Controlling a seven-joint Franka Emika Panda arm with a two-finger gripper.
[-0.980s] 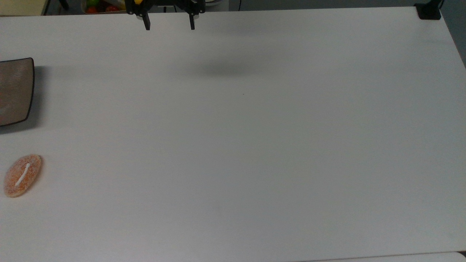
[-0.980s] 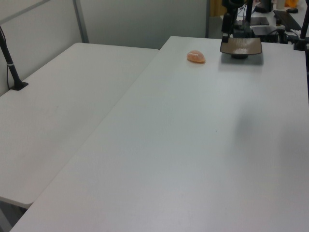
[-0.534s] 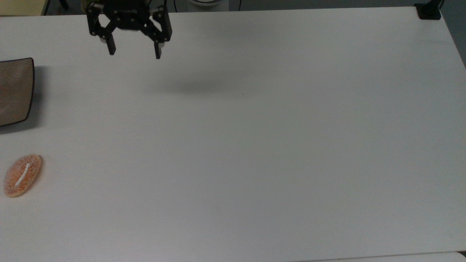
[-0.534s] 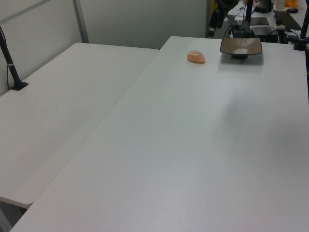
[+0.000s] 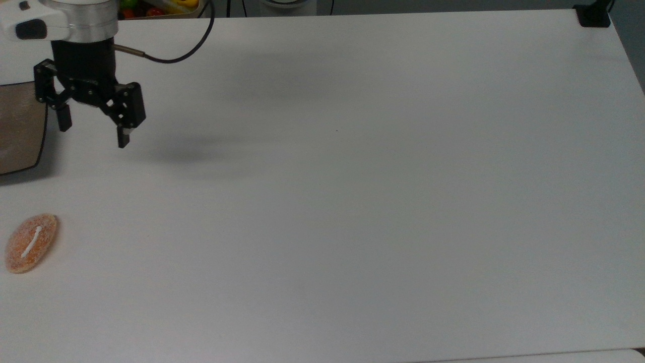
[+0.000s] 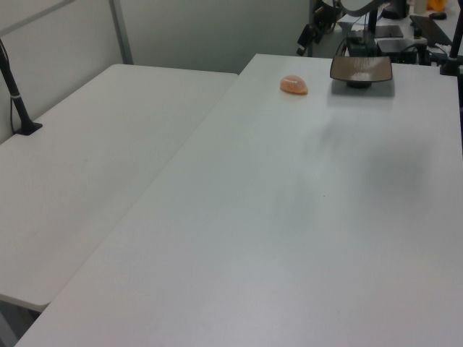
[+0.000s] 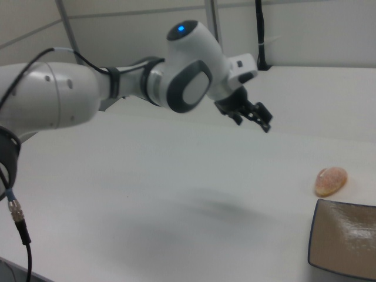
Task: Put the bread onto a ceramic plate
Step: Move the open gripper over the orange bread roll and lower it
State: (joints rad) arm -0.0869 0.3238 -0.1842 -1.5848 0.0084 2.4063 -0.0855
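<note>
White table: bread and ceramic plate resting apart near top view's left edge.

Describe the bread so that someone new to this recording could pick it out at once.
Start from the white table and go to the top view's left edge, where the ceramic plate sits. Below the plate in the top view, apart from it and directly on the table, lies the bread. It is a small oval bun, orange-brown and speckled, with one white stripe, unlike the larger, squarish, dark-rimmed plate.

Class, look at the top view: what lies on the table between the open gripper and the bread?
Nothing: in the top view, bare white table separates the gripper from the bread.
</note>
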